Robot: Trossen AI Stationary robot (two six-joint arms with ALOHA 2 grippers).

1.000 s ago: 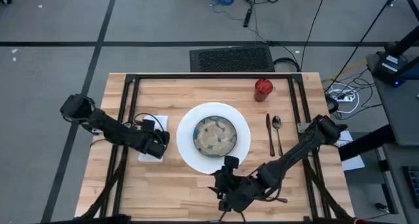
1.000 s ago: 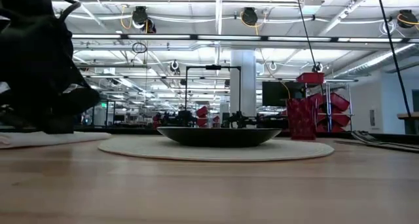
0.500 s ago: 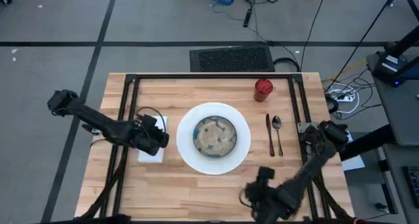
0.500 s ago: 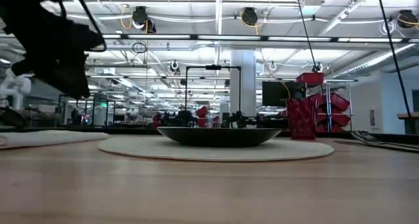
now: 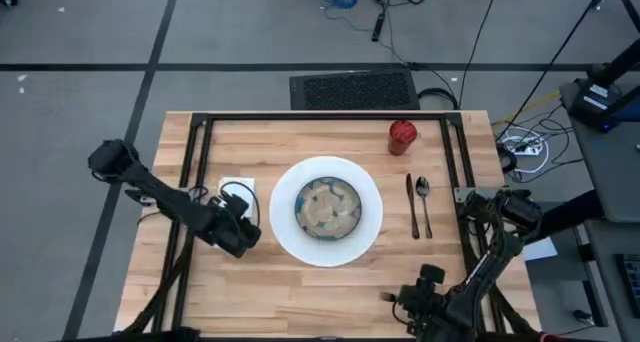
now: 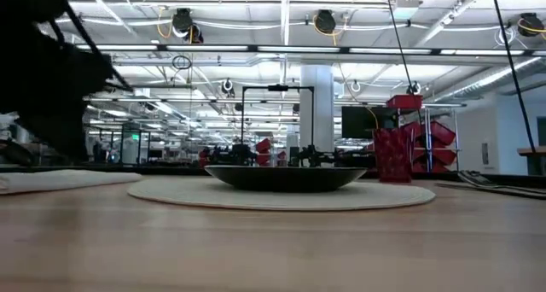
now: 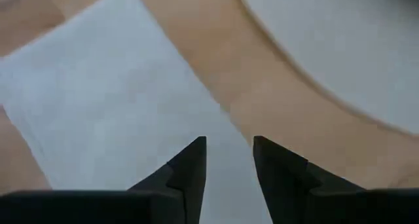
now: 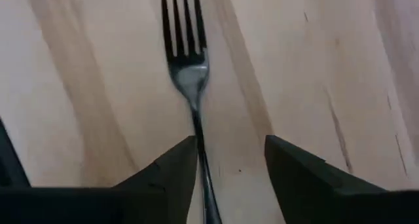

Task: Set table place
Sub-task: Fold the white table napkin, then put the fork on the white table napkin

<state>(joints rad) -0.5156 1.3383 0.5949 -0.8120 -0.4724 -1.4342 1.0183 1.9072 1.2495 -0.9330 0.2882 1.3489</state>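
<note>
The white plate (image 5: 370,232) lies at the middle of the table (image 5: 250,302), and the speckled bowl (image 5: 328,206) sits on it. To its left the white napkin (image 5: 235,188) lies flat. My left gripper (image 5: 243,237) hovers open over the napkin's near end (image 7: 118,106). The knife (image 5: 411,204) and spoon (image 5: 424,197) lie right of the plate. The red cup (image 5: 402,135) stands beyond them. Near the table's front edge my right gripper (image 5: 402,302) is open. The fork (image 8: 186,60) lies flat on the wood, its handle running back between the fingers.
Black frame rails (image 5: 190,182) cross the table on both sides and along the far edge. Bare wood lies near the front edge, left of my right gripper. In the low view the plate (image 6: 281,194) and bowl (image 6: 286,178) fill the middle.
My right gripper has swung from just in front of the plate toward the table's right and near edge. My left gripper has risen off the napkin, then come down a little toward the near edge.
</note>
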